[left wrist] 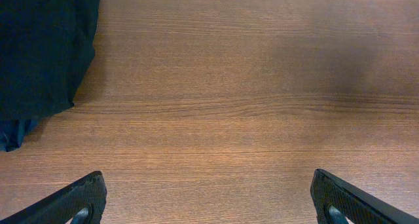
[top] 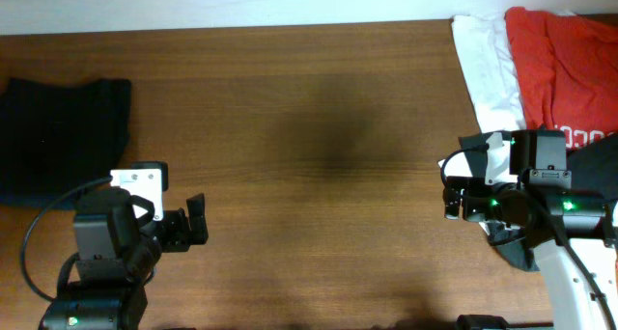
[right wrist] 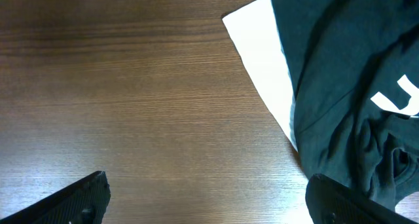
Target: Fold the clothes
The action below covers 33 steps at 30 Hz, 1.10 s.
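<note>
A folded black garment (top: 60, 137) lies at the table's left edge; it also shows in the left wrist view (left wrist: 36, 54). At the right lies a pile: a red garment (top: 560, 65) on a white one (top: 488, 65), and a dark garment with white lettering (right wrist: 353, 93) under the right arm. My left gripper (top: 196, 221) is open and empty over bare wood, right of the black garment. My right gripper (top: 452, 200) is open and empty at the pile's left edge; its jaws (right wrist: 209, 198) span bare wood, the right finger beside the dark cloth.
The brown wooden table (top: 309, 127) stretches between the two arms. A pale wall strip (top: 241, 2) runs along the far edge. A white cloth corner (right wrist: 262, 54) sticks out from under the dark garment.
</note>
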Motion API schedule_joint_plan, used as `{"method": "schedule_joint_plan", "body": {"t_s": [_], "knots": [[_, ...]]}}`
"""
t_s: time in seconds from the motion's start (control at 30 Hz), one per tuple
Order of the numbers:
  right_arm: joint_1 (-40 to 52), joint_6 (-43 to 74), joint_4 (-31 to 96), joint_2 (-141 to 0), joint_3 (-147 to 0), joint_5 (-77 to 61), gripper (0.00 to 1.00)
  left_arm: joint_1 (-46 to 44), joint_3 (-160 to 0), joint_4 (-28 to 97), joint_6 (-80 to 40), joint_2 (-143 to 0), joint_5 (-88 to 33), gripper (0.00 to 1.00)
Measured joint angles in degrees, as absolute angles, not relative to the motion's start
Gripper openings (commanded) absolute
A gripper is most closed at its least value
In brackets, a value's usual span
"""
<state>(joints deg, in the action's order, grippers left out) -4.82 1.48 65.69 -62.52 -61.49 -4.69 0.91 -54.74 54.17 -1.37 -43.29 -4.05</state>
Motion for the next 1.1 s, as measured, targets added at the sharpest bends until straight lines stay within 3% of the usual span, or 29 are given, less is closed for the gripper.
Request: {"method": "schedule_joint_plan", "body": {"t_s": [0.13,0.23,0.67,0.9,1.1], "knots": [[-3.9,1.5,64.6,-56.7,-60.4,-4.3,0.99,0.9,-54.7,54.2,-1.4,-43.3,-4.1,0.99],[-0.3,1.5,52.8,-45.9,-56.3,-3.9,0.99,0.9,-54.7,54.2,-1.4,-43.3,-4.1,0.99],[2.3,1.5,21.5,-2.1,-16.8,-3.9,0.99,0.9,-54.5,54.2,-1.4,-43.3,-4.1,0.99],[2.3,1.5,-2.9,-0.8,-2.0,-2.4,0.99,0.9,-54.5,54.2,-1.4,-43.3,-4.1,0.99],[2.3,0.8,4.1,-0.7,-0.6,-1.3,0.99,0.9,-54.5,54.2,-1.4,-43.3,-4.1,0.99]]}}
